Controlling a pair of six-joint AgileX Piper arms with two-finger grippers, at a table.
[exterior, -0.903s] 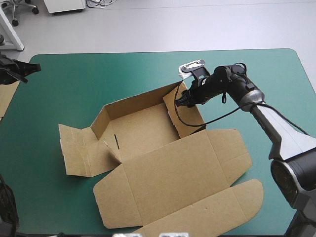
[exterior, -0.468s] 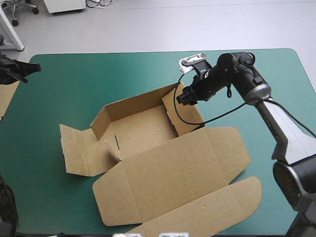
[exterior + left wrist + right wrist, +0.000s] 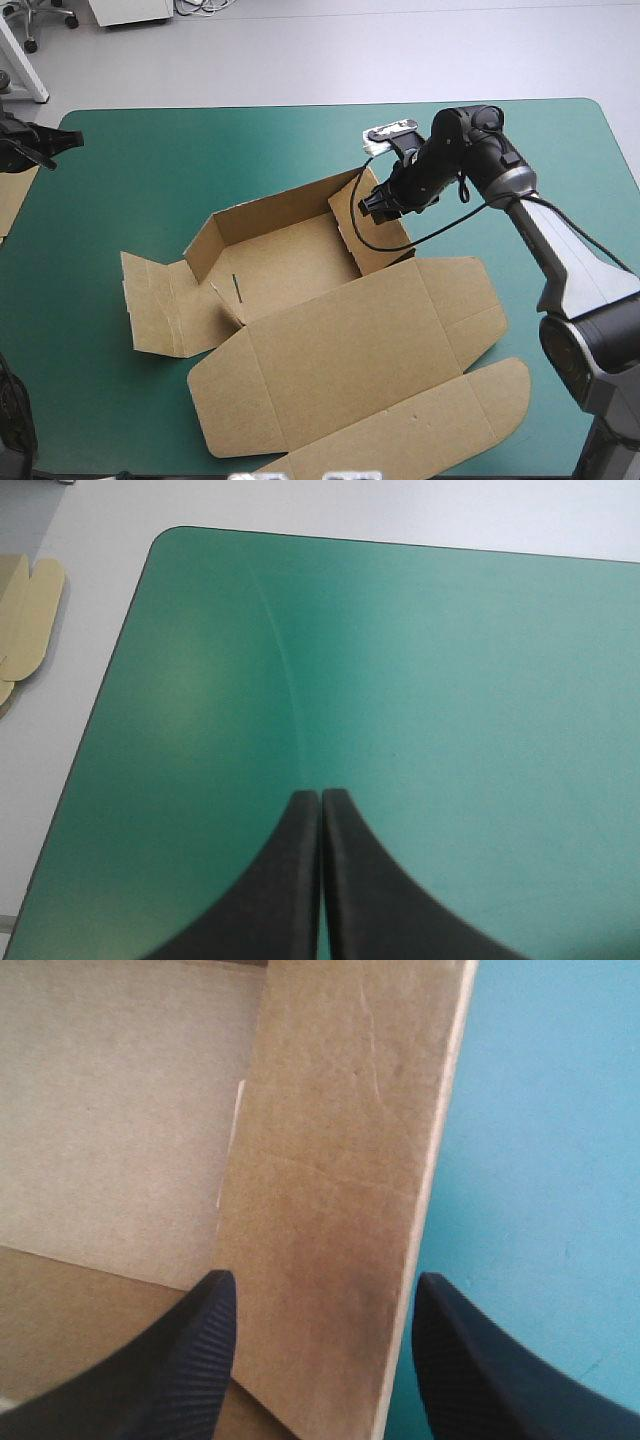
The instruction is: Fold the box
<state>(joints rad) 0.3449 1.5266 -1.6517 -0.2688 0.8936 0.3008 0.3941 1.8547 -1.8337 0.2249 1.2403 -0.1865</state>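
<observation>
right claw (image 3: 322, 1295) released, one finger each side of the box's right wall (image 3: 340, 1140): inner finger over the box floor (image 3: 110, 1110), outer over the table (image 3: 540, 1160); straddling, no pinch visible

vs just before: wrist swung up a touch and came back to the wall's middle; the wall itself hasn't budged, same angle

box (image 3: 300, 270) sits mid-table, back wall (image 3: 270, 205) up, left flaps (image 3: 160, 305) splayed flat, lid (image 3: 350, 360) flat toward the near edge

net fold progress from that move looks like zero; my read is it's re-aiming to grip or push that wall inward

left claw (image 3: 320, 798) clenched on nothing, parked over the far left corner, spare board (image 3: 25, 620) just off that edge
</observation>
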